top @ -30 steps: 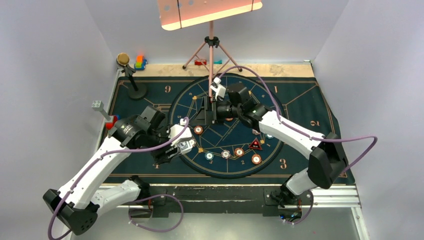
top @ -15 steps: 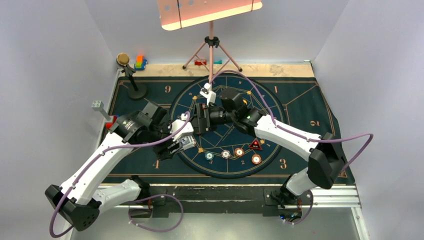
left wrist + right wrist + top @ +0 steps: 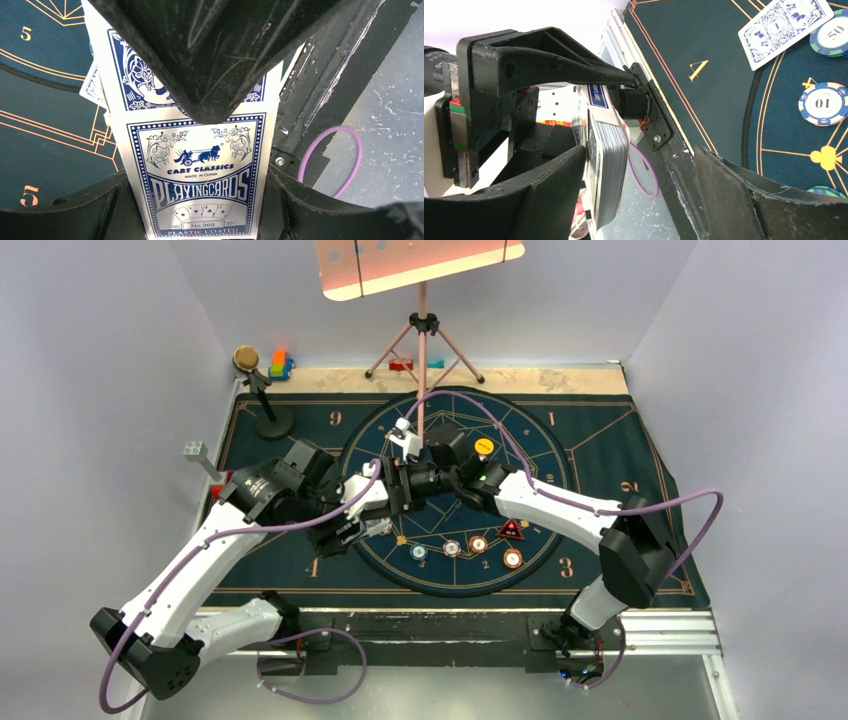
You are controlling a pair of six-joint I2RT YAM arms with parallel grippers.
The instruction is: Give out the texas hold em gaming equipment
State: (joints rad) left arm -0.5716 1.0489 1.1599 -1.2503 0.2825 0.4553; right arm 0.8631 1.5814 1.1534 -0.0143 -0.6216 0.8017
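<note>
over at eleven o'clock on the table a small stack of coloured toy blocks (image 3: 280,365) stands off the far edge of the dark blue gaming mat with gold lines (image 3: 600,440). the white left arm (image 3: 190,575) reaches in from seven o'clock, and its left gripper (image 3: 202,170) is clamped wide on a deck of blue-and-white-backed playing cards (image 3: 195,150). one finger presses one side edge and the other presses the opposite edge. the deck is held up off the mat at the nine o'clock side of the mat's big gold-lined circle.

the right gripper (image 3: 639,160) meets it there with its jaws spread wide, one finger on each side of the deck. there is a clear gap on one side, and on the other i cannot tell whether the finger touches the cards. it holds nothing. from the right wrist view a single blue-backed card (image 3: 781,30) lies flat on the mat at one o'clock, with a green-and-white round chip (image 3: 831,35) just beside it and a blue-and-white round chip (image 3: 824,102) below.

in the overhead view a row of small round poker chips (image 3: 465,548) curves along the circle's six o'clock rim. a red-edged black triangular marker (image 3: 511,530) sits at four o'clock, a yellow disc (image 3: 483,447) at one o'clock. a pink tripod stand (image 3: 423,340) rises at twelve. the white right arm (image 3: 560,508) comes in from five o'clock.
</note>
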